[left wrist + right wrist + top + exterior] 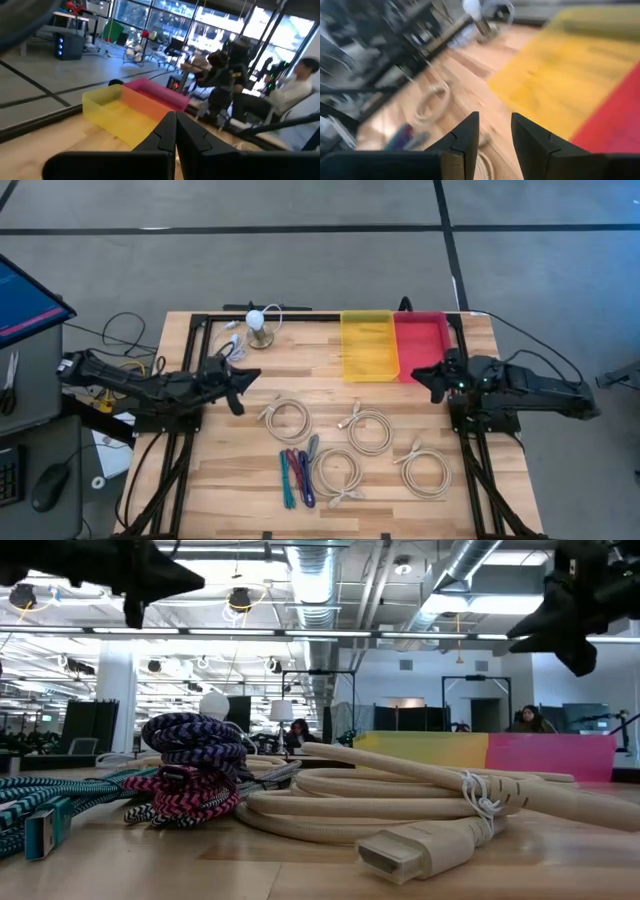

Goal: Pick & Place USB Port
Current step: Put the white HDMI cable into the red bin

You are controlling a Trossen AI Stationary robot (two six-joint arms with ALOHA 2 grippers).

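Observation:
Several coiled beige cables (368, 430) lie flat on the wooden table, with a bundle of braided coloured cables (295, 475) beside them. In the low view a teal cable's USB plug (45, 830) and a beige plug (395, 855) rest on the wood. My left gripper (252, 375) hangs shut and holds nothing above the table's left part, pointing toward the bins. My right gripper (425, 378) hangs open and holds nothing at the right, near the red bin's near corner. Both stand well above the cables.
A yellow bin (369, 345) and a red bin (425, 340) stand side by side at the far edge. A small white bulb on a round base (258, 325) stands at the far left, with loose wires. Bare wood lies between the cables and the bins.

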